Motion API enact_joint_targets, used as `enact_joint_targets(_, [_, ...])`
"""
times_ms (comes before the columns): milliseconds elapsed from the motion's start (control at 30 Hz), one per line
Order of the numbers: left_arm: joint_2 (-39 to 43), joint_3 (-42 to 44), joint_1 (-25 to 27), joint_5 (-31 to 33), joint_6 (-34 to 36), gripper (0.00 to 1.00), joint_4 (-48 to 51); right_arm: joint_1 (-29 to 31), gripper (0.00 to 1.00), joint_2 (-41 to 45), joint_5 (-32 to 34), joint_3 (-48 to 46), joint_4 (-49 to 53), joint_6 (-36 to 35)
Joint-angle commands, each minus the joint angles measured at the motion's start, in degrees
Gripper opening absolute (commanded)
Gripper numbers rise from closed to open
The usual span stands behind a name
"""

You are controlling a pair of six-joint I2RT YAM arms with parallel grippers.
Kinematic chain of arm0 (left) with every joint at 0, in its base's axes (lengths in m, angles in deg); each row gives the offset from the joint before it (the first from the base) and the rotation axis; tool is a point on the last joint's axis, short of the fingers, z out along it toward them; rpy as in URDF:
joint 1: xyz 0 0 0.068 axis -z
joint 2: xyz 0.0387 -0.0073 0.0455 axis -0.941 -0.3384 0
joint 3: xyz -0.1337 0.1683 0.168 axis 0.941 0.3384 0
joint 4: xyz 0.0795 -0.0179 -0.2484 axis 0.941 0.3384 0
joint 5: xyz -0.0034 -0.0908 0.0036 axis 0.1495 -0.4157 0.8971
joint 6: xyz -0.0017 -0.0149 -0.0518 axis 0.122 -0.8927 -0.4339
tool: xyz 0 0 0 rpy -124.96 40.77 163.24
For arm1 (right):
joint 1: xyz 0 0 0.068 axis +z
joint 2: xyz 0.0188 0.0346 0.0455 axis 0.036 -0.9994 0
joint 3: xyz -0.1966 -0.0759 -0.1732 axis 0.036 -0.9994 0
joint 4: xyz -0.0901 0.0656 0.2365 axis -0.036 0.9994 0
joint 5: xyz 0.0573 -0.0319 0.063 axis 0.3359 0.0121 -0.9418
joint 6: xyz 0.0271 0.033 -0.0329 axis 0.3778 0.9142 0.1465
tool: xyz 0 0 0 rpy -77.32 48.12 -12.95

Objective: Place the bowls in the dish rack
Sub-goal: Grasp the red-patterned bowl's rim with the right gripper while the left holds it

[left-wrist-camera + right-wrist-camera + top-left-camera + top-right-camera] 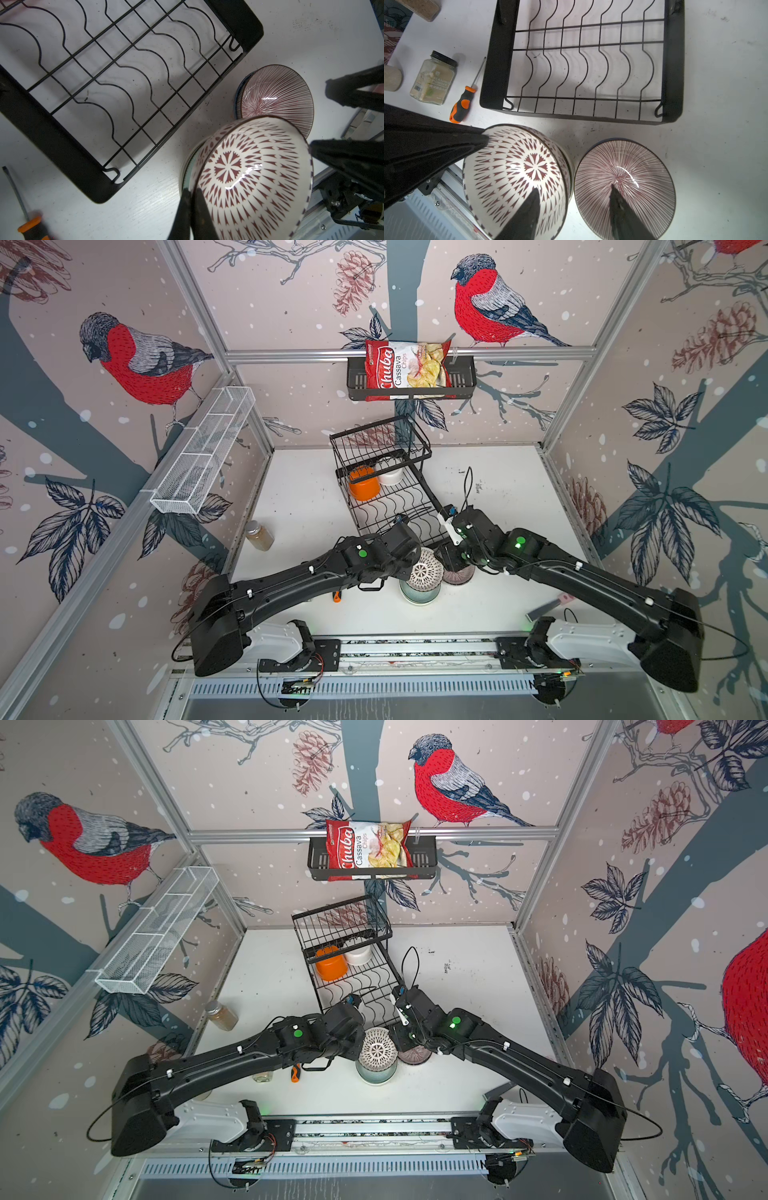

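Patterned bowl (249, 176) tilted; striped bowl (276, 97) upright beside dish rack (52, 140).

Counted one orange bowl (365, 488), one white bowl (390, 477), one patterned bowl (517, 166), one striped bowl (633, 166) and one teal bowl (419, 598): five in all. Noted further rims stacked beneath the patterned and striped ones; could not number them. Recorded one dish rack (673, 62), two tiers. Found one screwdriver (462, 106). Tallied two jars: one brown-filled jar (419, 8) and one labelled jar (433, 79). Added one pale container (391, 79), cut off at the edge, kind undetermined. Logged one shelf basket (465, 381), one chips bag (407, 369), one mesh tray (203, 452).
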Motion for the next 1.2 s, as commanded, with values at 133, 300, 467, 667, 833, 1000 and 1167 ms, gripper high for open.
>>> enact_joint_targets(133, [0.38, -0.12, 0.04, -0.29, 0.09, 0.0, -3.21, 1.07, 0.47, -1.26, -1.49, -0.21, 0.0, 0.2])
enact_joint_targets(300, [0.3, -0.27, 0.04, -0.38, 0.15, 0.0, -3.3, 1.08, 0.45, -1.77, -3.63, -0.74, -1.37, -0.22])
enact_joint_targets(467, [0.65, -0.29, 0.04, -0.53, 0.1, 0.0, -3.8, 1.12, 0.38, -3.02, -4.3, -1.15, -2.39, 0.03])
enact_joint_targets(667, [0.65, -0.38, 0.04, -0.7, 0.12, 0.0, -3.91, 1.26, 0.33, -3.47, -4.47, -1.37, -3.29, 0.22])
enact_joint_targets(833, [0.65, -0.47, 0.0, -0.97, 0.45, 0.0, -4.22, 1.55, 0.29, -5.57, -4.25, -1.28, -3.74, 0.52])
enact_joint_targets(1000, [0.82, -0.38, -0.01, -0.88, 0.54, 0.0, -4.13, 1.79, 0.25, -6.38, -4.08, -1.19, -3.84, 0.56])
enact_joint_targets(1167, [1.22, -0.12, 0.04, -0.69, 0.25, 0.0, -4.27, 1.82, 0.15, -6.95, -3.96, -1.19, -4.09, 0.5])
